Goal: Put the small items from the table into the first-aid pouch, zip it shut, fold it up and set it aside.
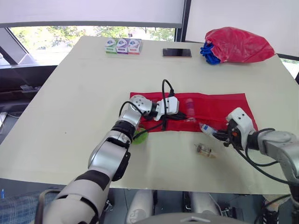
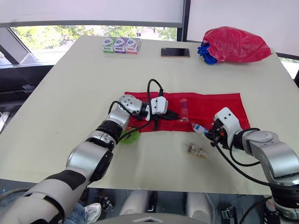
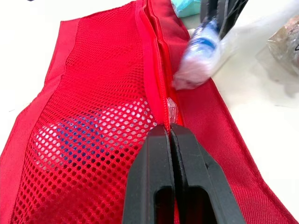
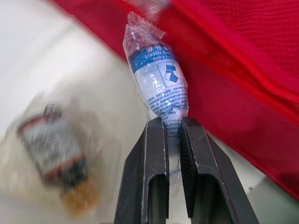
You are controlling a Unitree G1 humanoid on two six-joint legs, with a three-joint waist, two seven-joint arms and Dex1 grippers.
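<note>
Your first-aid pouch (image 1: 215, 105) lies flat and unfolded near the middle of the desk (image 1: 70, 116), red fabric with a mesh panel and a zip along it; something blue shows through the mesh. Your left claw (image 3: 169, 135) has its fingers pressed together at the zip line. Your right claw (image 4: 171, 122) is clamped on one wrapped bandage roll (image 4: 159, 79) at the pouch's near edge. One bagged vial (image 1: 205, 150) lies toward the front edge. Three small boxes (image 1: 123, 46) and one phone (image 1: 177, 52) sit along the far edge.
</note>
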